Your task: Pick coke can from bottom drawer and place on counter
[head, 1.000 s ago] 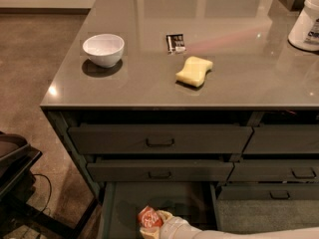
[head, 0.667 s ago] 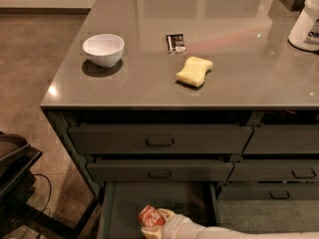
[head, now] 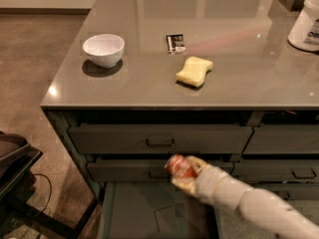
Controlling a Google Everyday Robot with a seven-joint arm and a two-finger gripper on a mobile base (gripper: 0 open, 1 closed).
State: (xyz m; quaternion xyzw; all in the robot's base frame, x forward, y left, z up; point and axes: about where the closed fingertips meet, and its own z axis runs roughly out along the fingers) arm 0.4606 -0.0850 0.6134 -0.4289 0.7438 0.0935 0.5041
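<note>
The red coke can (head: pixel 180 166) is held in my gripper (head: pixel 185 174), tilted, in front of the middle drawer front and above the open bottom drawer (head: pixel 149 210). The gripper's pale fingers (head: pixel 192 184) are shut around the can, and my white arm runs off to the lower right. The drawer's flat dark floor is bare. The grey-brown counter (head: pixel 149 78) lies above, with its front edge well over the can.
On the counter stand a white bowl (head: pixel 103 49), a yellow sponge (head: pixel 194 70), a small dark packet (head: pixel 175 43) and a large white tub (head: pixel 307 24) at the far right. Closed drawer fronts with loop handles (head: pixel 160 142) sit under the counter. A dark object (head: pixel 15 168) stands at left.
The gripper has lifted the coke can up out of the bottom drawer, from the drawer floor to the height of the middle drawer front.
</note>
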